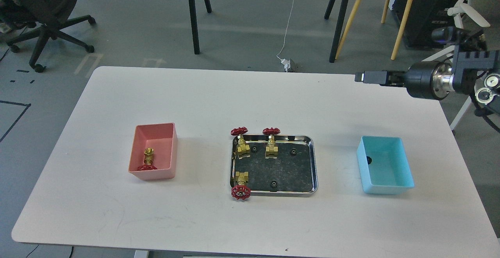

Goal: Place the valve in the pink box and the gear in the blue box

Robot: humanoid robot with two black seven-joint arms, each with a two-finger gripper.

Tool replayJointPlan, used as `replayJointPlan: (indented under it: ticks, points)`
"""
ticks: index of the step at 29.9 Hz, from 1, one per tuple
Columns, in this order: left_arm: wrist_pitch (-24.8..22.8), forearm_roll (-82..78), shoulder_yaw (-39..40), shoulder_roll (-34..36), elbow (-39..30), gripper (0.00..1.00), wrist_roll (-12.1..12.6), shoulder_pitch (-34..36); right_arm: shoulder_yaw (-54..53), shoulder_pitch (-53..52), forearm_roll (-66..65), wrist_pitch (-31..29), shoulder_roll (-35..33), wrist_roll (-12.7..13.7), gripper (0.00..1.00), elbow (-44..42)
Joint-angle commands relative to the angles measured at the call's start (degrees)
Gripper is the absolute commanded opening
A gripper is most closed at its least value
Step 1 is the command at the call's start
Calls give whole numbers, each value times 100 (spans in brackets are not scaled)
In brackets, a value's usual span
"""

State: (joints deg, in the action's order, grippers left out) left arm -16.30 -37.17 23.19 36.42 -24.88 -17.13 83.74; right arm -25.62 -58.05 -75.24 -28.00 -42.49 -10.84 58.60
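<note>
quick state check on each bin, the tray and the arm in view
pink box: one valve inside, lying down
blue box: one gear inside
tray: three valves, three gears left
right pincer: high over the table's far right, holding nothing visible

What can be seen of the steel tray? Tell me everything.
The steel tray is a shiny rectangular pan with rounded corners and a dark, speckled floor, flat at the table's centre between both boxes. It holds three brass valves with red handwheels overhanging its rim, plus three small black gears. Nothing grips it.
</note>
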Motion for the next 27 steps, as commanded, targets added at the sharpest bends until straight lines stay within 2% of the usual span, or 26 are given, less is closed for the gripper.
replayJointPlan:
  ticks: [1, 5, 8, 10, 12, 15, 17, 21, 24, 27]
  points:
    - [-180, -1, -368, -433, -25, 91, -62, -24, -986, -31, 544, 0, 337, 20, 94, -655]
    - [-347, -10, -526, -793, -192, 92, -185, -279, -1867, -241, 1150, 0, 715, 38, 94, -1490]
    - [-356, -10, -544, -1057, -376, 92, -167, -341, -1921, -549, 1783, 0, 917, 55, 94, -2036]
    - [-313, -45, -553, -1242, -500, 92, -141, -341, -1921, -707, 2388, 0, 1040, 178, 94, -2370]
    - [-295, -150, -544, -1444, -526, 92, -115, -332, -1895, -804, 3143, 0, 1242, 432, 94, -2721]
    - [-286, -177, -535, -1681, -509, 91, -88, -297, -1868, -840, 4085, 820, 1558, 959, 93, -2960]
    - [-295, -151, -509, -1752, -491, 91, -10, -280, -1868, -840, 4402, 1374, 1725, 1180, 93, -3030]
    - [-321, -107, -456, -1814, -491, 91, 131, -271, -1868, -875, 4527, 2140, 2129, 1216, 93, -3407]
    - [-295, -115, -456, -1814, -491, 92, 140, -279, -1868, -901, 4545, 2176, 2271, 1189, 99, -3277]
    - [-277, -115, -456, -1770, -483, 93, 149, -288, -1877, -849, 4536, 2167, 2149, 1163, 99, -2847]
